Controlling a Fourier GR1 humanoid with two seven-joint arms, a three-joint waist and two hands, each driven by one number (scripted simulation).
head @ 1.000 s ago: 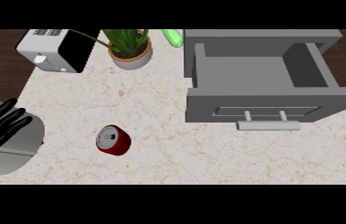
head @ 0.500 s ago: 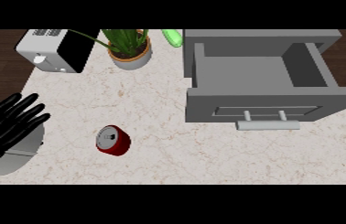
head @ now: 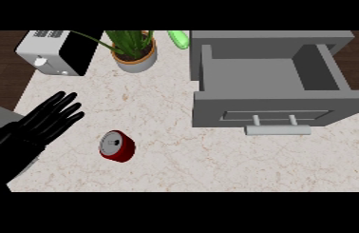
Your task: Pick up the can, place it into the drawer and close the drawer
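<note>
Left hand (head: 43, 124) nearer can (head: 116, 145), fingers (head: 65, 102) wide

Upper left of the frame: white-and-black toaster (head: 56, 51) at the edge of a pale marbled counter (head: 210, 156). Right of it: leafy plant (head: 135, 53) in a grey pot. Top centre: small green object (head: 178, 39), tilted.

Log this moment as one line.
red metal can: on marble counter, untouched | black left hand: open, left of it, apart | grey drawer: open, empty | right hand: not in view
</note>
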